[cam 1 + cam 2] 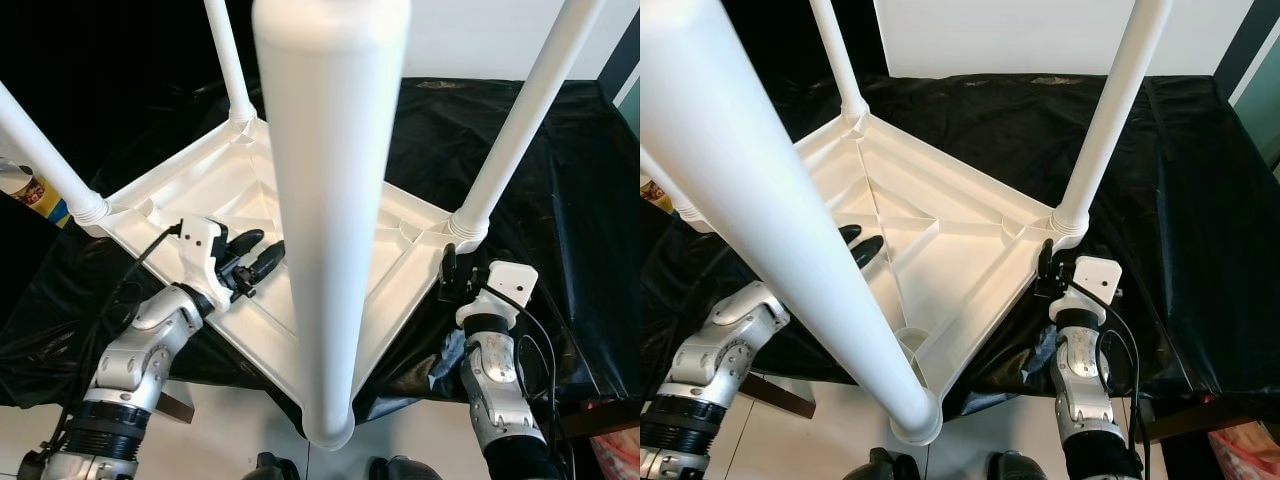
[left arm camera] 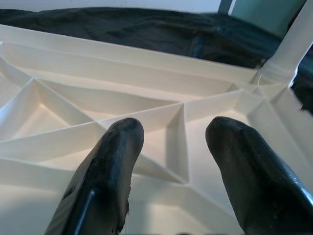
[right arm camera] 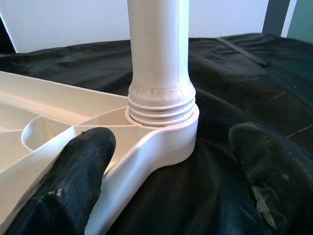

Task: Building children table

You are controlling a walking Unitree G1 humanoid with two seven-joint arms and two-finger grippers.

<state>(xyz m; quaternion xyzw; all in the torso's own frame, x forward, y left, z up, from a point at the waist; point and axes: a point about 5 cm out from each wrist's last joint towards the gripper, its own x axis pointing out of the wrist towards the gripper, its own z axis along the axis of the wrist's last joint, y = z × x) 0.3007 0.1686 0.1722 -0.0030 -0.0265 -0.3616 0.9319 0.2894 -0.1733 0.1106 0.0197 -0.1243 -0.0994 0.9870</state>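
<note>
No brand or writing can be read on the white plastic table [image 1: 940,225]; a printed label on a small object [image 1: 35,192] beyond the table's left corner is too small to read.

The table lies upside down on a black sheet [image 1: 1160,180] that covers a low surface, its ribbed underside facing up. Four white legs stand up from its four corners: the near leg [image 1: 330,200] rises toward the camera, the right leg [image 1: 1105,120] stands at the table's right corner, the far leg [image 1: 230,60] at the far corner, and the left leg [image 1: 40,150] at the left corner. In the right wrist view the right leg's threaded end sits in its corner socket [image 3: 164,125] with the threads partly showing.

There are two grippers. The left gripper [image 1: 258,252] hovers over the table's underside, left of the near leg, its two black fingers [image 2: 110,171] spread apart and holding nothing. The right gripper [image 3: 171,166] is just beside the table's right corner, its fingers apart on either side of the socket; whether they touch it cannot be told.

The table's near corner juts past the sheet's near edge over pale floor [image 1: 840,420]. To the right of the table the sheet lies bare, with open room out to its far and right edges.
</note>
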